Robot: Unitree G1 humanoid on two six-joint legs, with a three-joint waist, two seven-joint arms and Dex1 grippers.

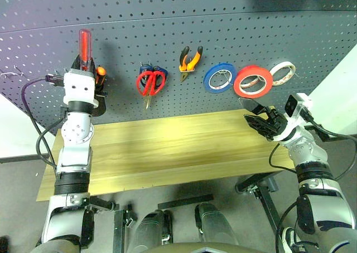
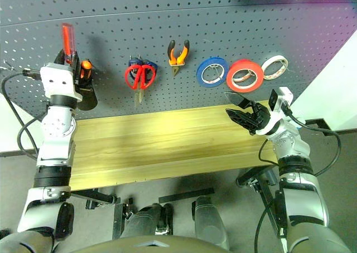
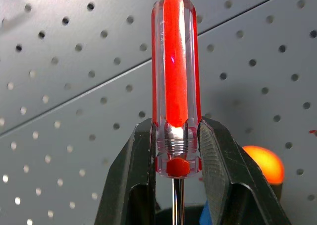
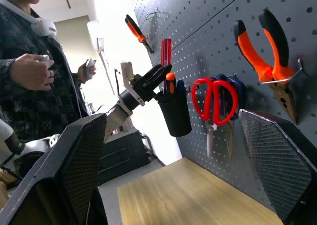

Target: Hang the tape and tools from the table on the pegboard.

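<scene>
Left gripper (image 3: 176, 185) jaws clamp the red-handled screwdriver (image 3: 176, 76) upright at upper left of the pegboard (image 1: 223, 19); right gripper (image 1: 261, 120) jaws stand wide, empty.

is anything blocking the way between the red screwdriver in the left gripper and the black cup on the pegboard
Nothing visible blocks it. The left gripper holds the red-handled screwdriver right above the black cup, beside the orange-handled screwdriver already in it.
</scene>
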